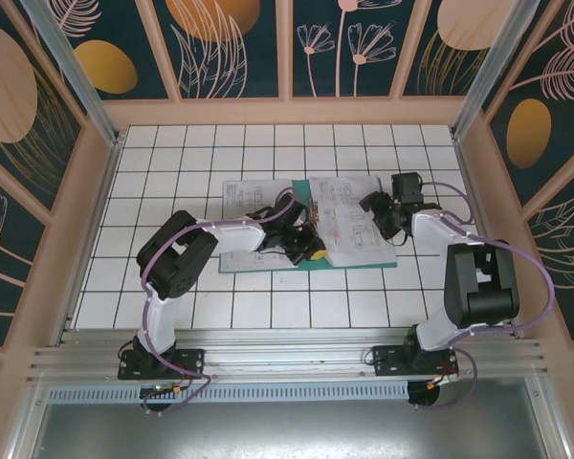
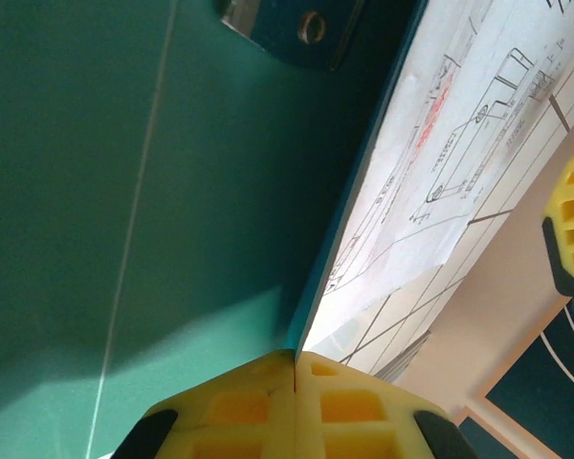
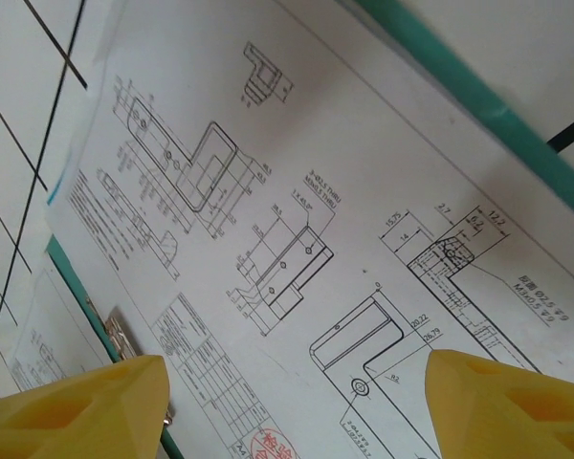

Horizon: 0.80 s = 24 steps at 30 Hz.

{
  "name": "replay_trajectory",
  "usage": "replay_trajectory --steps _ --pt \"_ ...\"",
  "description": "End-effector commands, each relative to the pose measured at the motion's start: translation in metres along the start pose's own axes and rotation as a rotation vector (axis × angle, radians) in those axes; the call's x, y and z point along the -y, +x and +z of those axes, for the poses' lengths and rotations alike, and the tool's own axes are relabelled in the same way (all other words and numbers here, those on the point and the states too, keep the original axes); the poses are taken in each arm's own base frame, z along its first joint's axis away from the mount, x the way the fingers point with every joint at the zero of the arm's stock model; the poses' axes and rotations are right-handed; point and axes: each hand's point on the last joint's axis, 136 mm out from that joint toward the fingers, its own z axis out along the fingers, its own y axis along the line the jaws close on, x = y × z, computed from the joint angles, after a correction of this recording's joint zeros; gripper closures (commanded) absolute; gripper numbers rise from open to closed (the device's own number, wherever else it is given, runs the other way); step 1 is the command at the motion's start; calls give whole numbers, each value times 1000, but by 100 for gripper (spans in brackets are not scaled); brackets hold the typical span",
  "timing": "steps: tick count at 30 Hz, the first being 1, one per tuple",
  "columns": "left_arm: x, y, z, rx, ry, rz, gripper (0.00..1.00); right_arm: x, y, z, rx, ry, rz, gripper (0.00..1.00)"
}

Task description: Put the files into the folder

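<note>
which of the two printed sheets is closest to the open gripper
The right-hand sheet, on the right half of the folder: the right gripper sits over it, jaws apart. The other sheet lies on the left half.

White gridded tabletop [image 1: 172,153] with black lines, enclosed by a pale wooden frame [image 1: 287,111]. Wall panels [image 1: 231,48] are dark teal, printed with orange discs and pink line-drawn plants. Aluminium posts [image 1: 72,69] stand at the corners, and an aluminium rail [image 1: 287,360] spans the near edge.
</note>
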Motion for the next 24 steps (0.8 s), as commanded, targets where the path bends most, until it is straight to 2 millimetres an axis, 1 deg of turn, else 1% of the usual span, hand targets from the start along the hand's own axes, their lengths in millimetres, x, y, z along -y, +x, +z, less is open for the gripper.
replay_trajectory --steps 1,4,10,12,15,19,24 --pt "-5 -1 -9 15 -20 -11 100 2 9 9 -36 -17 9 28" --pt "-6 -1 -9 23 -31 -8 99 6 14 15 -56 -15 22 28" --pt "-9 -2 -9 26 -41 -11 82 17 21 24 -76 2 40 28" --pt "-10 -2 -9 29 -44 -11 79 19 22 25 -81 6 42 28" --pt "-11 -3 -10 34 -50 -10 78 22 24 27 -86 10 44 29" --pt "-11 -4 -11 39 -53 -10 79 19 23 25 -81 4 45 29" --pt "-12 -6 -14 61 -70 -5 79 10 17 16 -54 -14 35 28"
